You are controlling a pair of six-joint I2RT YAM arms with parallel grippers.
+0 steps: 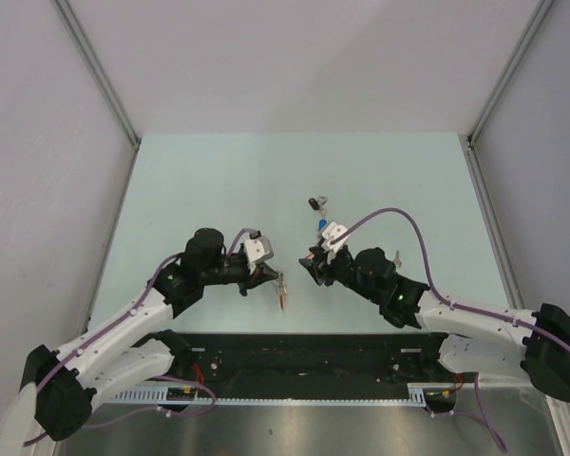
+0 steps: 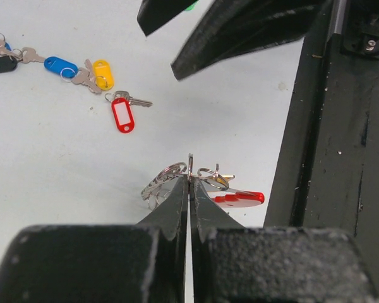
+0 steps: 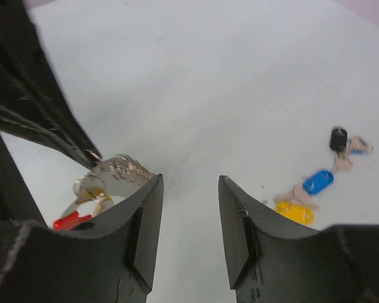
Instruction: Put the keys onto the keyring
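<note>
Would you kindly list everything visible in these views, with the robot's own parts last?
Red-tagged silvery metal key: one, red, on the table, nearest the keyring.
Yellow-tagged key: one, yellow, beside the blue one.
Blue-tagged key: one, blue, mid-row.
Black-tagged key: one, black, row's far end.
Red-banded keyring with silvery metal loops: one, red and silver, in the left pincer.
Pale green table: one, under everything.
Left pincer: one, black, shut on the keyring.
Right pincer: one, black, open, facing the keyring.
</note>
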